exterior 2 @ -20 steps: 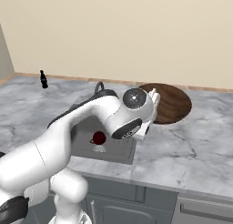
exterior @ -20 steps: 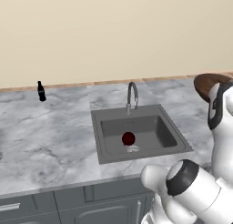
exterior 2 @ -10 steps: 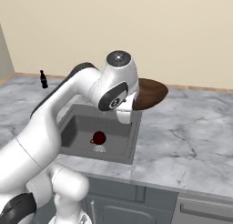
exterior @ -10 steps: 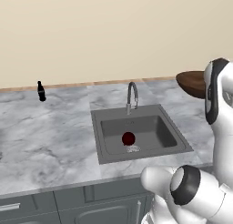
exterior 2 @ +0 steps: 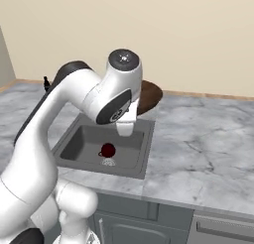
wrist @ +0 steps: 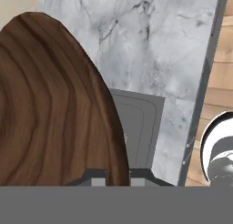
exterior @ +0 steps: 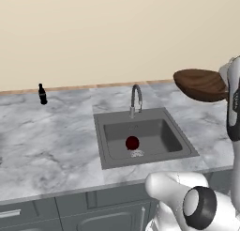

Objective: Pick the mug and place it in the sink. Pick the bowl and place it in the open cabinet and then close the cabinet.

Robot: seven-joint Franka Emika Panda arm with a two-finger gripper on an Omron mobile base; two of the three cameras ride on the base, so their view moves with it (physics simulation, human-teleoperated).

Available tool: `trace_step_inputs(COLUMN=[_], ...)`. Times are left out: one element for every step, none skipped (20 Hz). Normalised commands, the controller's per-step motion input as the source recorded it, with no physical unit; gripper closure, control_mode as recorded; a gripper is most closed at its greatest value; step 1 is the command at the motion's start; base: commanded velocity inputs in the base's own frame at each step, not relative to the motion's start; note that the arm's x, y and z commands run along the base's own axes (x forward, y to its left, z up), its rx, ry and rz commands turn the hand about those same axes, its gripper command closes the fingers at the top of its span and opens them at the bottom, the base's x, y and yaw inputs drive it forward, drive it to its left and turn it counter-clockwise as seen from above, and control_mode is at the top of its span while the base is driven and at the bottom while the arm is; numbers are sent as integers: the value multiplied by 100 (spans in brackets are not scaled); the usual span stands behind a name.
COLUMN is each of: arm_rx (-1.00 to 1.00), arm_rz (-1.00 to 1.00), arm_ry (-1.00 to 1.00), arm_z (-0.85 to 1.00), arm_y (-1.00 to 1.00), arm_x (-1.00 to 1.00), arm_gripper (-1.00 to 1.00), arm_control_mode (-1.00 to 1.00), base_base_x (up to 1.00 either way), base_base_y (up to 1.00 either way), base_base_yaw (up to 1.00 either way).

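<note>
Hand view: gripper pinches the bowl's rim (wood grain close up); bowl is aloft right of the sink, mug lying in the sink.

White arm raised high, gripper clamped narrow

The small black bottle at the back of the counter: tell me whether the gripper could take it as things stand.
Probably not. The gripper is shut on the wooden bowl, held up to the right of the sink, and the bottle stands far to its left.
</note>
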Motion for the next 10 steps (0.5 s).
trace_step_inputs(arm_rx=[-11,-12,-11,-10,-10,-9,-9,-8,-8,-5], arm_rz=[0,0,-2,-6,-9,-12,-15,-15,-15,-16], arm_ry=[-23,-23,-22,-19,-17,-13,-9,-4,-1,0], arm_z=[5,9,6,3,3,2,6,7,14,17], arm_y=[89,84,85,81,81,76,76,68,55,47], arm_x=[-35,-29,-31,-24,-22,-15,-10,-5,0,-4], arm_gripper=[100,100,100,100,100,100,100,100,100,100], arm_control_mode=[-100,-100,-100,-100,-100,-100,-100,-100,-100,-100], base_base_x=[0,0,0,0,0,0,0,0,0,0], base_base_y=[0,0,0,0,0,0,0,0,0,0], base_base_yaw=[0,0,0,0,0,0,0,0,0,0])
